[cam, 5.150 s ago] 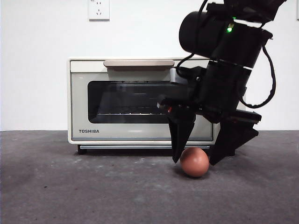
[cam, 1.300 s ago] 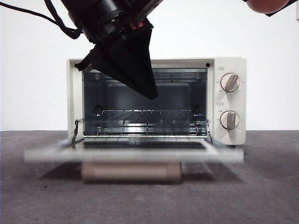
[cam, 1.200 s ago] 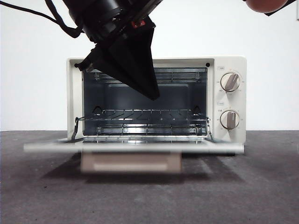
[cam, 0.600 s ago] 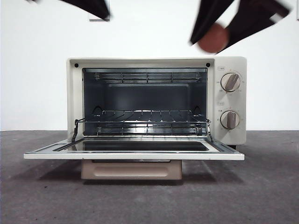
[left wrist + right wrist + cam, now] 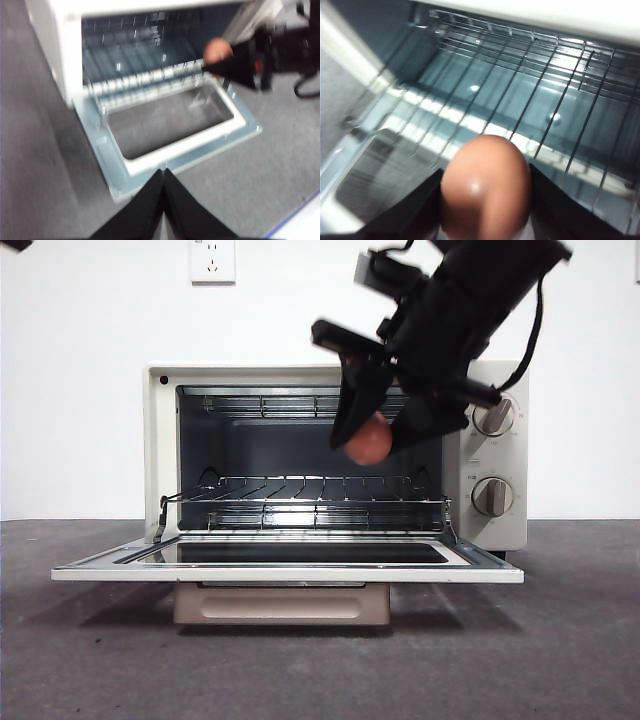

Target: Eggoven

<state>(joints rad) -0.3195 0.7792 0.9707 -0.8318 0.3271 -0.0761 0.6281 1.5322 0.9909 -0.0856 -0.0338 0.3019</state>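
**Op A:** Biggest thing first: the oven (image 5: 160,440) stands with its door (image 5: 290,573) dropped flat toward me, the cavity open and the rack (image 5: 300,485) bare.

**Op B:** And the arms?

**Op A:** I've got the right gripper (image 5: 378,435) at the mouth of the cavity, on the knob side, jaws clamped on either flank of the egg (image 5: 369,439). The left gripper (image 5: 163,175) hangs back over the table in front of the door, its jaws pressed together with nothing in them. It's well apart from the work, so the right arm is the near one.

**Op B:** What does the placing turn on?

**Op A:** The egg is above the rack and not yet touching it. From the right wrist the wires run away from me, straight ahead and below the egg (image 5: 485,187). I'd judge the move is forward and down. The egg's long axis points roughly along the jaws, so it may roll between wires once freed.
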